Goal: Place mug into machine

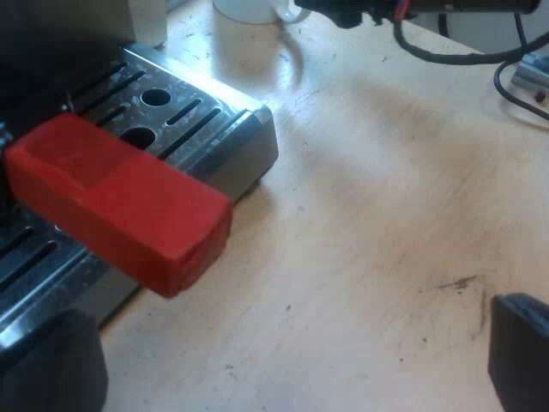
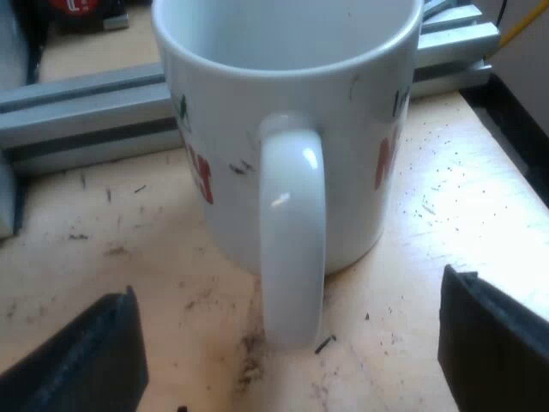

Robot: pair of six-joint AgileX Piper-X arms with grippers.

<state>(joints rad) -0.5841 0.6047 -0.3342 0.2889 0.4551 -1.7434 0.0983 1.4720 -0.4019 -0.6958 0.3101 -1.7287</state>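
The white ceramic mug (image 2: 292, 172) was stood upright near an edge of the wooden tabletop (image 2: 429, 223), flanked by the wide-open right end effector (image 2: 287, 356); the left end effector (image 1: 283, 360) was likewise held open.

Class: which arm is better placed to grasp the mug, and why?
Probably right: the right gripper is open, close to the mug's handle. The left gripper is by the red handle end above the drip tray, the mug far off.
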